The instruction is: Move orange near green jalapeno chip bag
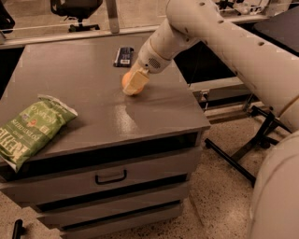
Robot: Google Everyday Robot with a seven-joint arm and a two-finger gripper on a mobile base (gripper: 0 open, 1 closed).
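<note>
The orange (124,80) sits low over the grey cabinet top (93,112), right of centre toward the back, mostly hidden behind my gripper's tan fingers (136,82). My gripper (132,84) reaches down from the white arm at upper right and is closing around the orange. The green jalapeno chip bag (30,130) lies flat at the front left corner of the top, well to the left of and in front of the orange.
A small dark rectangular packet (124,56) lies at the back of the top, just behind the gripper. Drawers with a handle (110,178) are below. A black stand's legs (252,140) are on the floor to the right. An office chair (77,11) stands behind.
</note>
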